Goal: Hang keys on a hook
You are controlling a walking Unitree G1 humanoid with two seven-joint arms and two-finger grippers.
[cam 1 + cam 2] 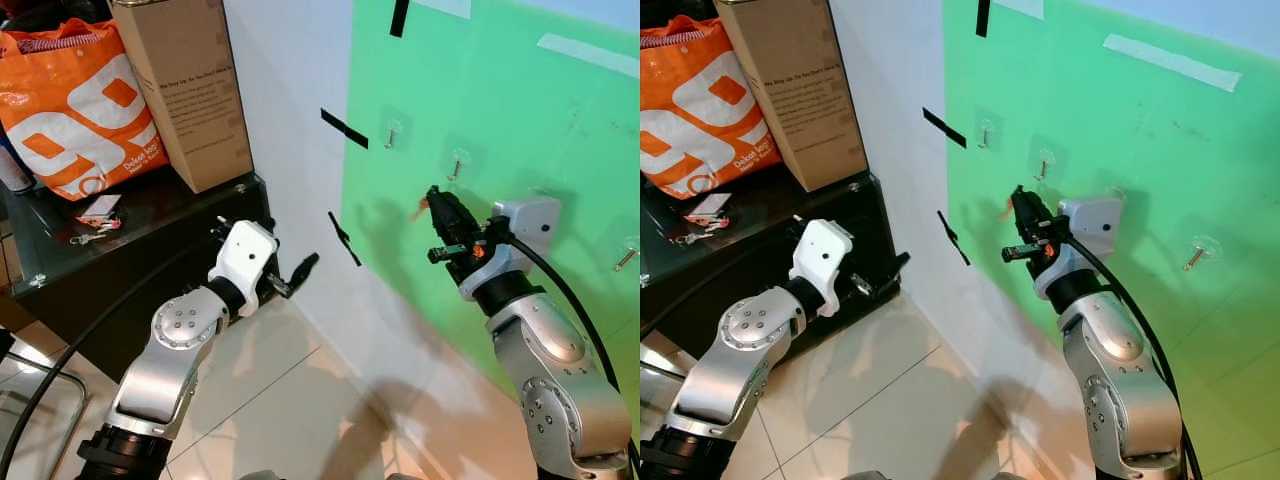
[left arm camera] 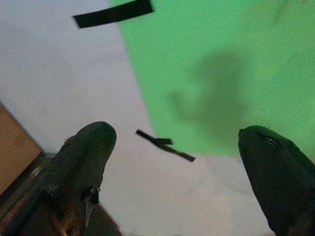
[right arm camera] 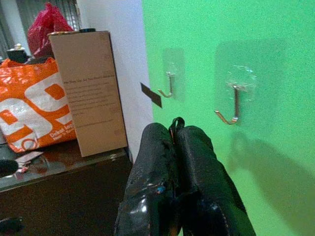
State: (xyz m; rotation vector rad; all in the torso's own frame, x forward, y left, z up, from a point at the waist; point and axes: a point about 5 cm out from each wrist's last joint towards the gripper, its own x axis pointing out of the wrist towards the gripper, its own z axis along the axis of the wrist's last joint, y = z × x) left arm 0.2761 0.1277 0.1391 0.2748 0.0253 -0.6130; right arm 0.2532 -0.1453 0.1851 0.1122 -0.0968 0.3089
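The left arm is bent at the elbow and reaches forward at low height, ending beside the front right corner of the dark glass-topped cabinet (image 1: 60,270); the left gripper (image 2: 172,162) faces the white wall (image 1: 280,120), and its two black fingers (image 2: 83,162) stand well apart with nothing between them. On the cabinet top, from the left edge inward, stand an orange shopping bag (image 1: 80,110) with large white lettering too small to read in full and a tall brown cardboard box (image 1: 185,90) with a block of small black print that cannot be read. A second bunch of keys with a red-and-white tag (image 1: 97,222) lies flat on the glass near the front edge, in front of the bag. Short strips of black tape (image 1: 343,128) sit on the wall where white meets the green panel (image 1: 520,130). Clear adhesive hooks are fixed in a row on the panel; the left hook (image 3: 168,84) and the nearer hook (image 3: 231,101) each have a metal prong curving up and away from the panel. The right arm is raised with the forearm upright and the wrist turned toward the panel. The right gripper (image 3: 175,135) sits just below and beside the nearer hook, fingers pressed together on a dark key ring (image 3: 176,121) that stands up between the tips. An orange piece (image 1: 418,209) juts out beside the fingertips; the keys themselves are hidden, so their long axis cannot be told.
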